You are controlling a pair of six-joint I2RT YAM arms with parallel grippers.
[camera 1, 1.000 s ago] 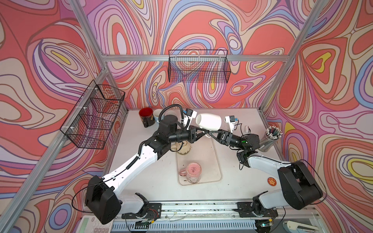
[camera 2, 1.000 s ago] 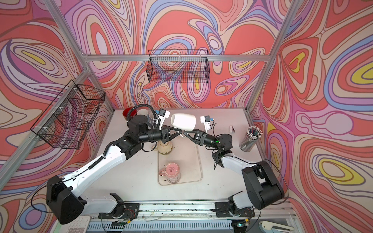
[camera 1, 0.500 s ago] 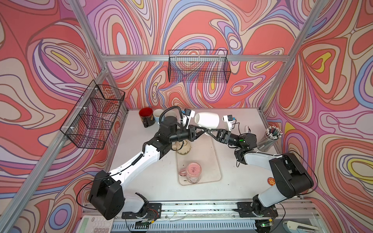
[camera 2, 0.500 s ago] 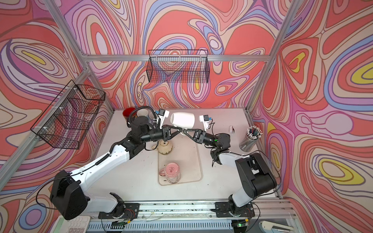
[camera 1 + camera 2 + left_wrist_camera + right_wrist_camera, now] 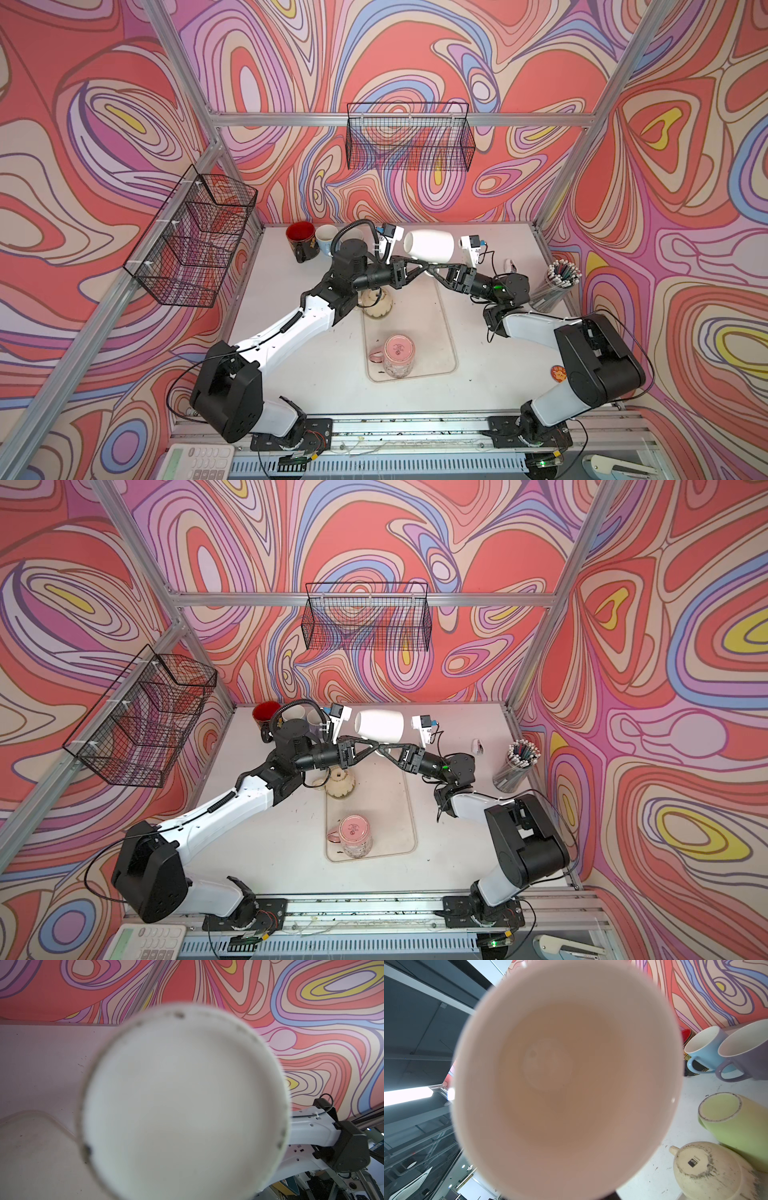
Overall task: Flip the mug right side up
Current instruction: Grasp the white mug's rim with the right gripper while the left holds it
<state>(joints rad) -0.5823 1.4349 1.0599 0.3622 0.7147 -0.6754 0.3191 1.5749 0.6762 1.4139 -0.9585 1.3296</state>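
Note:
A white mug hangs on its side above the back of the table, mouth to the right. Its flat base fills the left wrist view and its hollow inside fills the right wrist view. From the left, my left gripper reaches in and is shut on the mug's underside. My right gripper comes in from the right and meets the same spot under the mug. The mug hides both pairs of jaws in the wrist views, so the right grip is unclear.
Below lies a clear tray with an upside-down pink glass mug and an upside-down cream pot. Red and blue mugs stand back left, beside purple and green ones. A pen holder is at the right.
The mug stays aloft on its side, almost in the same place. The right arm's elbow has shifted a little, with its gripper still under the mug.

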